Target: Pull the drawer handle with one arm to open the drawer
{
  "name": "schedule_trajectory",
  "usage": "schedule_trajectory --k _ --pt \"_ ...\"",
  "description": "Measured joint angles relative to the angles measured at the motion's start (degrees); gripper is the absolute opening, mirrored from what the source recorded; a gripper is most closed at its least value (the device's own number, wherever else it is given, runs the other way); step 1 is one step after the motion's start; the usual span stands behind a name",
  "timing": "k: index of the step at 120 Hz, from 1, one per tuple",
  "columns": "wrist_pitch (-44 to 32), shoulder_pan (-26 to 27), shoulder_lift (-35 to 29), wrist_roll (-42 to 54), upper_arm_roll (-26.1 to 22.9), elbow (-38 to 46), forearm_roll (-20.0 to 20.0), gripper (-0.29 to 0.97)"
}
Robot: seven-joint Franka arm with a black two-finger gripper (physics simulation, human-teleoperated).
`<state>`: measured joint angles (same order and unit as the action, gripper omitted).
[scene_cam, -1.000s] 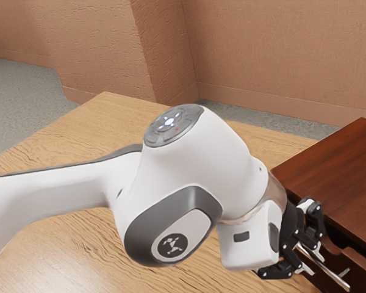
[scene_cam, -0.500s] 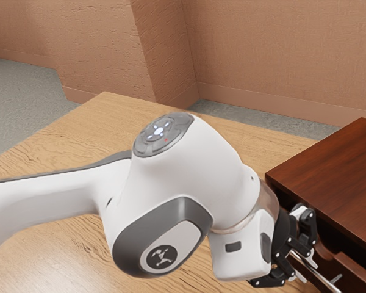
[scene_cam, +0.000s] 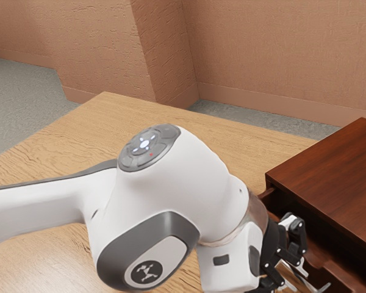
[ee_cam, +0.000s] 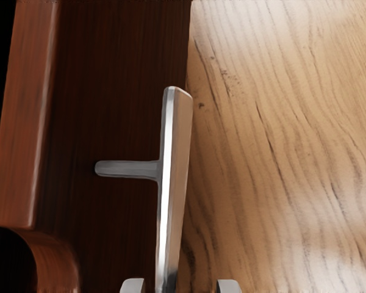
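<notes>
Jaws open around the handle (ee_cam: 172, 183), drawer (ee_cam: 110, 91) slid farther out, arm (scene_cam: 171, 207) drawn back and lower

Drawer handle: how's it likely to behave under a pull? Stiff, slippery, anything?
The handle looks like a solid metal bar on a short post, so probably stiff, no flex. Its smooth, shiny finish suggests it may slip in a grip. The drawer sits partly out of the cabinet, so it likely slides rather than tips.
</notes>
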<state>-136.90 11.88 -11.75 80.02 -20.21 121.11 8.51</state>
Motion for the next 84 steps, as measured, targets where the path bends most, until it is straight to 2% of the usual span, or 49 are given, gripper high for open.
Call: schedule_trajectory --k 84 --pt "-0.08 -0.01 -5.61 -1.41 -0.02 4.59 0.08 0.04"
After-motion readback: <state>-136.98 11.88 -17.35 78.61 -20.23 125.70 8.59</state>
